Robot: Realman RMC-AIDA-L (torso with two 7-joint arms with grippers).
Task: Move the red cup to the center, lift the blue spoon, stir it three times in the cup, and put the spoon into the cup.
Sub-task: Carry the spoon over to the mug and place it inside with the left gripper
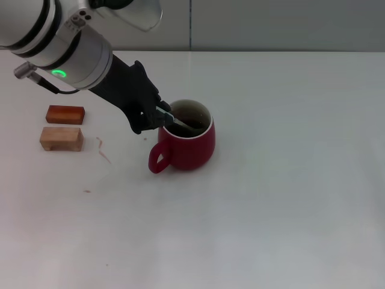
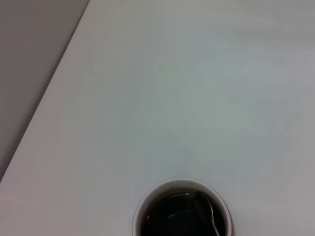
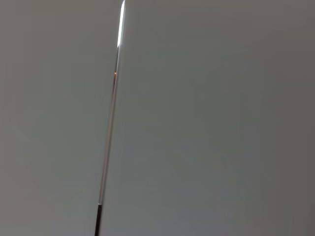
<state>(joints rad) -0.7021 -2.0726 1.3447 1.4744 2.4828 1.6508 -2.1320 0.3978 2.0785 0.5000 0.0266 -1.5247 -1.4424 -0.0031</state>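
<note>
The red cup [image 1: 187,144] stands upright on the white table, near the middle, its handle toward the front left. My left gripper [image 1: 163,115] is at the cup's left rim, shut on the blue spoon [image 1: 180,123]. The spoon slants down from the fingers into the cup's dark inside. Its pale handle is mostly hidden by the fingers. The left wrist view shows the cup's rim [image 2: 147,196] from above with the spoon's grey neck [image 2: 212,219] inside it. My right gripper is out of view; its wrist camera shows only a plain grey surface.
Two wooden blocks lie at the left of the table: a reddish-brown one [image 1: 66,114] and a pale one [image 1: 61,138] in front of it. The table's far edge [image 1: 240,52] meets a grey wall.
</note>
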